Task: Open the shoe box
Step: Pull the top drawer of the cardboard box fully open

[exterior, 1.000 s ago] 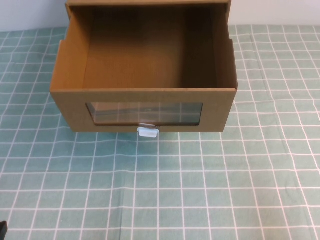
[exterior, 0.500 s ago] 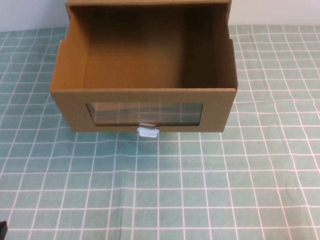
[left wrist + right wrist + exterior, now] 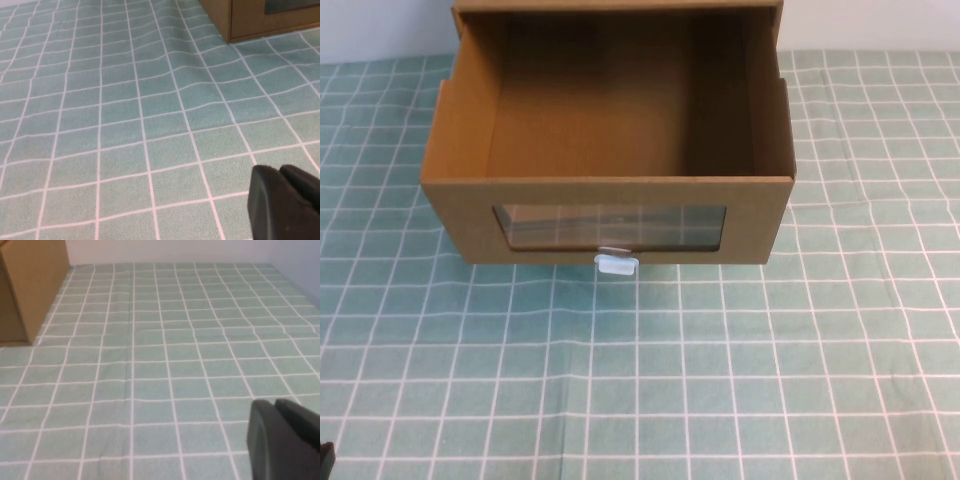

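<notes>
1. Since the drawer (image 3: 610,110) of the shoe box (image 3: 455,215) already stands pulled out toward the robot, the step in hand looks like parking. The left gripper (image 3: 279,175) hangs low over the checked tablecloth (image 3: 720,380), well short of the box at the table's near left, with its fingers pressed together on nothing.
2. The shoe box sits mid-table toward the back, and its white pull tab (image 3: 617,263) hangs free under the window (image 3: 610,227). Nothing should nudge it.
3. The right gripper (image 3: 274,406) hovers over cloth to the box's right, its fingers closed and empty. Any retreat should lift away from the cardboard wall.
</notes>
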